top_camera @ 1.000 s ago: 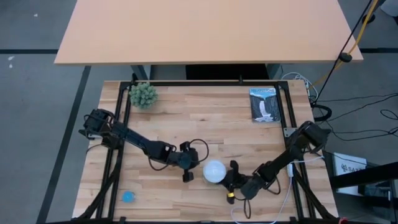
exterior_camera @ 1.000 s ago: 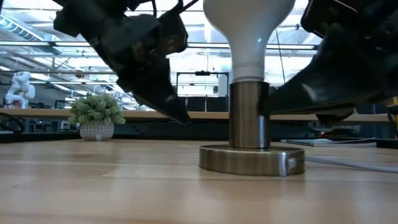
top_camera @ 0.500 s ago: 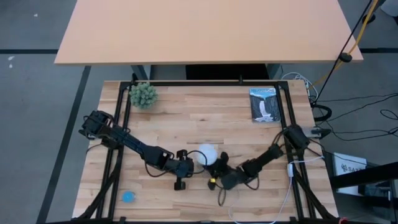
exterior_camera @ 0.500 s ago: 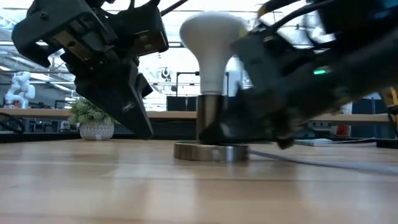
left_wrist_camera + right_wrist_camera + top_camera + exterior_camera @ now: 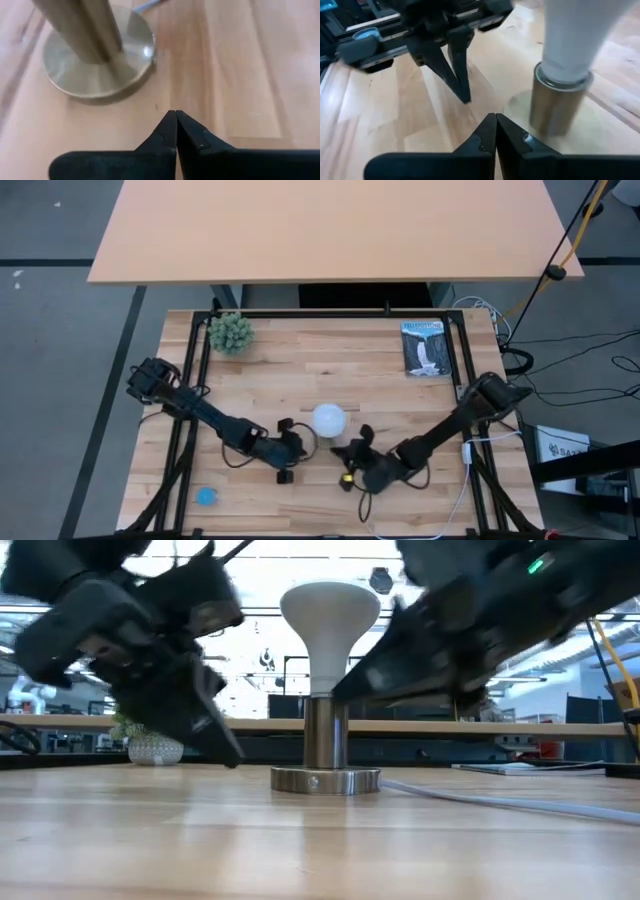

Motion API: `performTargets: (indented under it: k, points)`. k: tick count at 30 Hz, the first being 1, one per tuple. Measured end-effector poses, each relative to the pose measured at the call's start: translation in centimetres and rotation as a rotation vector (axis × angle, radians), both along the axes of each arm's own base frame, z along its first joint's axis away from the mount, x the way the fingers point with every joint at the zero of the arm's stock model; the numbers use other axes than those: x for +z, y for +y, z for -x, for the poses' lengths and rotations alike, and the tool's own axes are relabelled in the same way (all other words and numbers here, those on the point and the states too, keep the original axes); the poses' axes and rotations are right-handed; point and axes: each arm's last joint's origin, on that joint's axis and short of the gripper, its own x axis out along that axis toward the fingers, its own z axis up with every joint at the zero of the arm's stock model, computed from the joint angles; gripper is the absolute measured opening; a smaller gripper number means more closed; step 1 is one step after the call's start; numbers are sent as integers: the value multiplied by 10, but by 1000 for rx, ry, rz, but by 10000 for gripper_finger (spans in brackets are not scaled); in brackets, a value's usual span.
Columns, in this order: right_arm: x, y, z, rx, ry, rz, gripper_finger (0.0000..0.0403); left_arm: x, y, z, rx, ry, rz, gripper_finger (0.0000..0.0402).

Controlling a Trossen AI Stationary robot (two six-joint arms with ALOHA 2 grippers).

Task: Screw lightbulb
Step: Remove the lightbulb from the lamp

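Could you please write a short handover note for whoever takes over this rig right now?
Left tool: shut, empty, low over the table just beside the lamp base.
Right tool: shut, empty, on the other side of the base.
Lightbulb: upright in the metal socket; neither tool touches it.
Done: bulb is seated in the socket; how tight cannot be told.
Left: check tightness, then pull both arms clear.

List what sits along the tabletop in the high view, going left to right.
Blue object → potted plant → left gripper → lightbulb → right gripper → picture card.
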Motion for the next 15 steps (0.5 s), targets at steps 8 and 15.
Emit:
performTargets:
  k: [8, 15]
  points:
    - [22, 26, 38, -16, 25, 11, 0, 8, 21, 44, 55, -463, 232, 0]
    - [8, 36, 49, -79, 13, -29, 0, -9, 26, 33, 59, -438, 163, 0]
